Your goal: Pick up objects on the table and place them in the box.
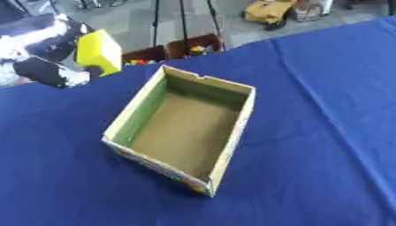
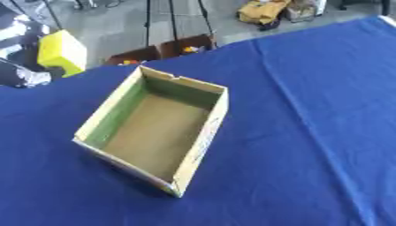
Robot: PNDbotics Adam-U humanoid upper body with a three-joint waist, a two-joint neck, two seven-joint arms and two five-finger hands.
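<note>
A blue cloth (image 1: pixel 325 132) covers the bench, creased at right. The open cardboard box (image 1: pixel 182 128) sits centre-left (nothing visible inside). In the upper left, the left hand (image 1: pixel 46 66) curls round a yellow block (image 1: pixel 99 50). Beyond lies grey floor (image 1: pixel 139 22).

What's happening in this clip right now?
The robot's left hand is up at the top left, fingers curled round a yellow block and holding it above the blue table, off the far left corner of the open cardboard box. The box looks empty, so the block has not yet gone in. The right hand is out of view.
</note>
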